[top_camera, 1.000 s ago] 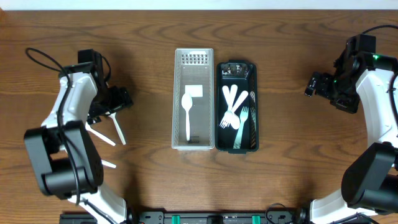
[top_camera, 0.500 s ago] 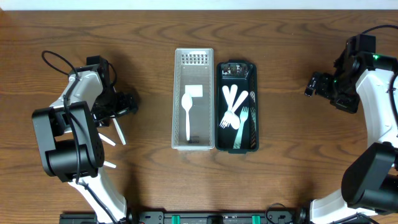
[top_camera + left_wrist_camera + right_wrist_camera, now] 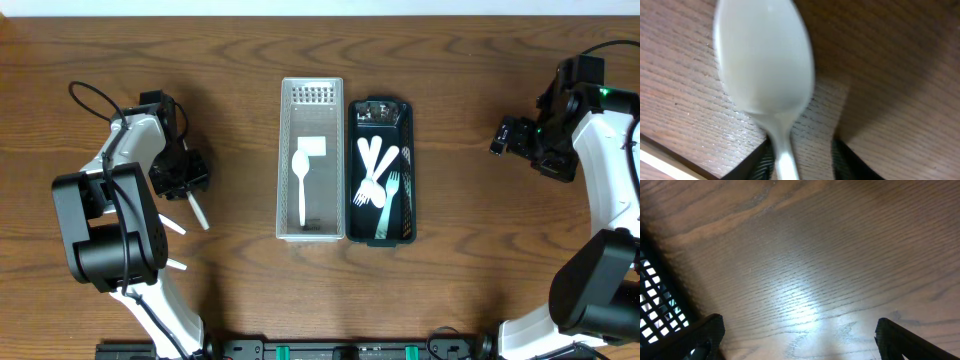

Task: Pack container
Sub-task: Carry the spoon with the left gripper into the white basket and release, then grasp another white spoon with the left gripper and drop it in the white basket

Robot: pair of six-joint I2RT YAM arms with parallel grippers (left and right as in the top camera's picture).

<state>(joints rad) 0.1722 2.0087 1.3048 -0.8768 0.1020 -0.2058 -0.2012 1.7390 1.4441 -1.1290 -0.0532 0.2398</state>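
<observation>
A white plastic spoon (image 3: 765, 65) fills the left wrist view, bowl away from me, lying on the wood. Its handle runs between the fingers of my left gripper (image 3: 802, 160). The jaws are partly closed: the handle lies against the left finger, with bare wood showing before the right one. From overhead, the left gripper (image 3: 185, 172) sits over the spoon's handle (image 3: 197, 210), left of the clear container (image 3: 283, 150), which holds one white spoon (image 3: 301, 180). My right gripper (image 3: 505, 135) hangs open at the far right, and its wrist view shows only wood between the right gripper's (image 3: 800, 340) fingers.
A black tray (image 3: 351, 160) with several white forks and spoons stands right of the clear container. Two more white utensils (image 3: 172, 225) (image 3: 175, 264) lie near the left arm's base. A dark mesh wall (image 3: 655, 295) shows at the left edge of the right wrist view.
My left gripper came down over the spoon's handle and narrowed its jaws around it. The spoon shifted slightly. The right arm has not moved.
</observation>
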